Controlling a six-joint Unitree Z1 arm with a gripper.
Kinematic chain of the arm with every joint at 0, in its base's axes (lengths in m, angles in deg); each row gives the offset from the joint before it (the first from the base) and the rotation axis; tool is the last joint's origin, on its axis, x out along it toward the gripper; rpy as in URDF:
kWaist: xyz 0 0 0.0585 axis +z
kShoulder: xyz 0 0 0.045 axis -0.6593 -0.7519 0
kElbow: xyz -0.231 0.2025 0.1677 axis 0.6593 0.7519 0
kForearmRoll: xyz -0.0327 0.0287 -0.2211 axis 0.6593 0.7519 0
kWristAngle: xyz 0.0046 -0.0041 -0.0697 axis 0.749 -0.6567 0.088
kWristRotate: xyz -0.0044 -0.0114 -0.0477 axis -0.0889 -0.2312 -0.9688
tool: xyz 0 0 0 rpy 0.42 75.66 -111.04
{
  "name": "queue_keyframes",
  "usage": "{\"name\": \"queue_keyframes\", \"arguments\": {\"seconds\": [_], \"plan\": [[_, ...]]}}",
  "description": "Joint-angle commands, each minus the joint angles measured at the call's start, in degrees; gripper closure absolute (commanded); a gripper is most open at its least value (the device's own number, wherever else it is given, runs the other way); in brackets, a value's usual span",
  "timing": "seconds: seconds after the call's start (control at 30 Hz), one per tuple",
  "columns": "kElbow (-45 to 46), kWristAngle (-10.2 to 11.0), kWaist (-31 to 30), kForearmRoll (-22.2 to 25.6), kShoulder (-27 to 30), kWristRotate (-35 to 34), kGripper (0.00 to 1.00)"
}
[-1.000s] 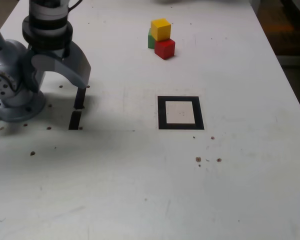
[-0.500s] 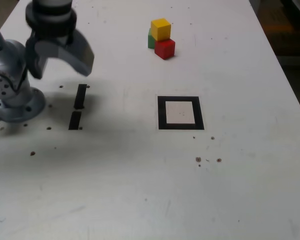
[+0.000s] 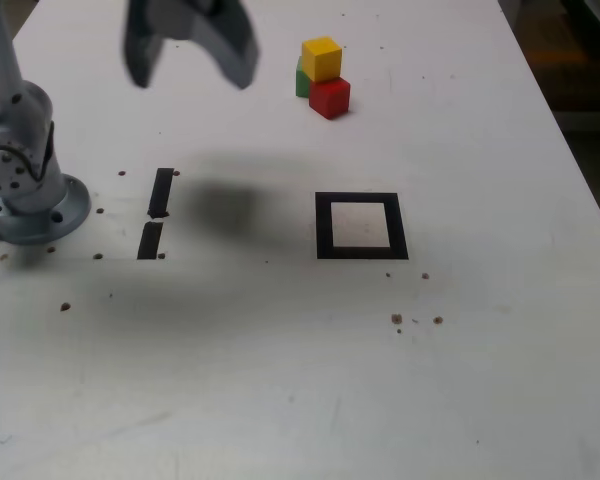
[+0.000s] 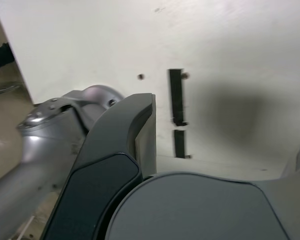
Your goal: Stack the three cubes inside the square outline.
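Note:
Three cubes cluster at the far middle of the white table in the exterior view: the yellow cube [image 3: 322,58] rests against or on the green cube [image 3: 302,79], and the red cube [image 3: 330,97] touches them in front. The square outline [image 3: 323,226] lies nearer, with nothing on its white centre. My gripper [image 3: 190,58] hangs high above the table, to the exterior view's left of the cubes, open and holding nothing. The wrist view shows one dark finger [image 4: 140,132] over bare table. No cube or square appears there.
Two short black strips [image 3: 157,210] lie end to end between the arm's grey base [image 3: 25,190] and the square; the strips [image 4: 177,112] also show in the wrist view. Small dark specks [image 3: 398,319] dot the table. Its right edge [image 3: 580,170] drops off.
The gripper has risen from just above the black strips and swung toward the exterior view's right and far side, nearer the cubes. Its jaws stayed open. The cubes have not moved.

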Motion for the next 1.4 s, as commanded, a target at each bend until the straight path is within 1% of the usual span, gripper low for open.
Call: {"name": "queue_keyframes", "arguments": {"seconds": [0.0,0.13,0.23,0.43,0.53,0.7,0.9,1.03,1.37], "plan": [[-23.19,0.22,0.93,0.59,-2.63,0.42,0.01],[-30.52,0.04,3.87,1.04,-8.8,1.96,0.02],[-34.35,-0.16,6.9,1.04,-12.49,2.98,0.02],[-38.24,-0.16,13.41,0.9,-17.29,4.67,0.04],[-39.03,0.52,15.1,0.94,-19.06,5.37,0.06],[-36.75,1.56,15.73,0.73,-20.71,5.26,0.07],[-31.95,1.63,16.15,-0.75,-22.57,4.49,0.07],[-28.95,1.54,16.75,-2.62,-23.14,4.23,0.07],[-28.89,1.59,19.31,-5.22,-26.21,4.67,0.08]]}}
